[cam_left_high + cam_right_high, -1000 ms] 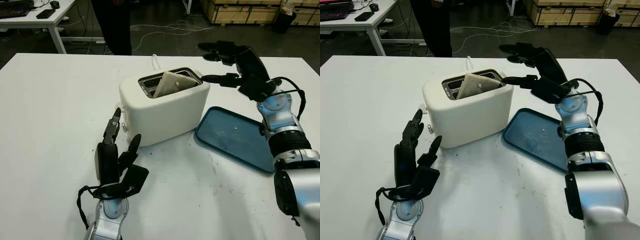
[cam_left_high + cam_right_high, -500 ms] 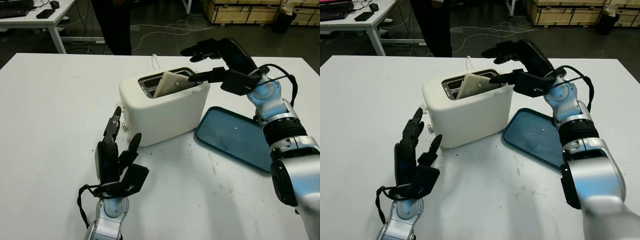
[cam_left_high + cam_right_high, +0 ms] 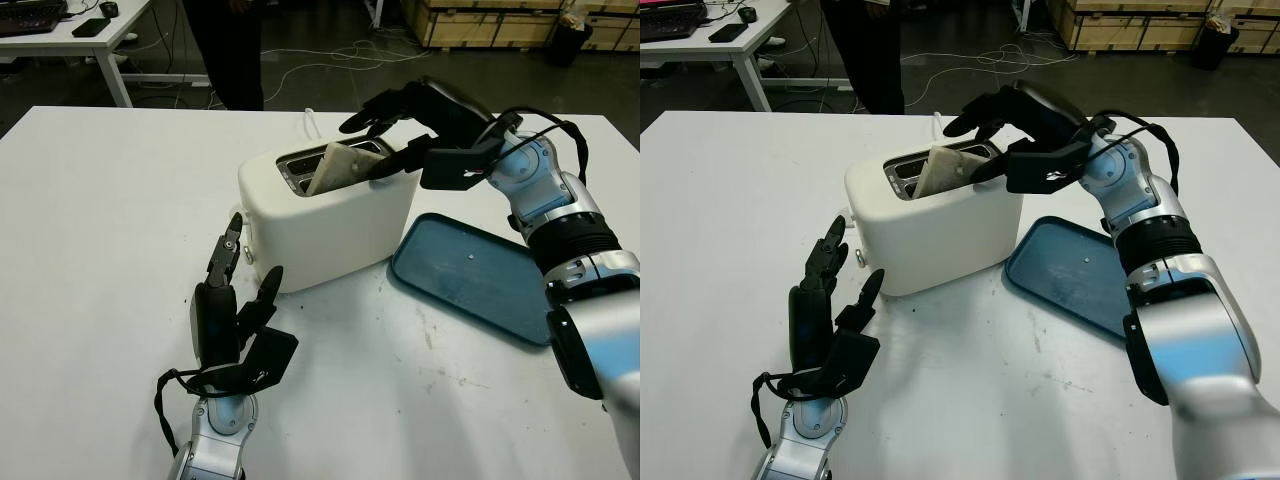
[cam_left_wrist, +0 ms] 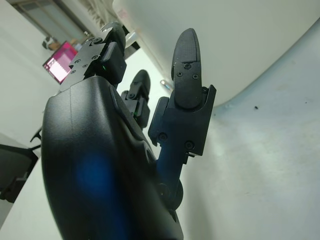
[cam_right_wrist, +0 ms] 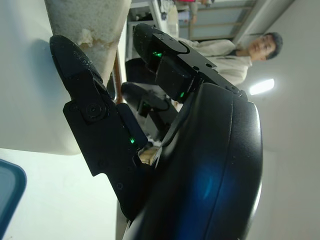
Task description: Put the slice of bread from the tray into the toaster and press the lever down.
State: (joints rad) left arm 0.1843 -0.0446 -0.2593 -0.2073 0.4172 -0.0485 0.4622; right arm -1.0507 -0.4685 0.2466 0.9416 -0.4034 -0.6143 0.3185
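A white toaster [image 3: 330, 220] stands mid-table with a slice of bread [image 3: 343, 166] leaning tilted in its slot, the top half sticking out. My right hand [image 3: 362, 150] is open and arches over the toaster's right end, fingers above the bread's top edge and thumb [image 5: 80, 75] by the bread's corner [image 5: 92, 17] against the toaster's side. The blue tray [image 3: 470, 280] lies bare to the right of the toaster. Open and nearly level, my left hand [image 3: 235, 320] hovers above the table in front of the toaster, just below the lever [image 3: 246, 252].
The table's far edge runs behind the toaster. Past it stand a person's dark legs [image 3: 225, 50], a white desk [image 3: 70, 35] and floor cables. A person [image 5: 250, 50] shows beyond my right hand. White tabletop spreads left and front right.
My right hand has swung left, from beyond the toaster's right end to over the bread in the slot. The left hand, bread and tray have not moved.
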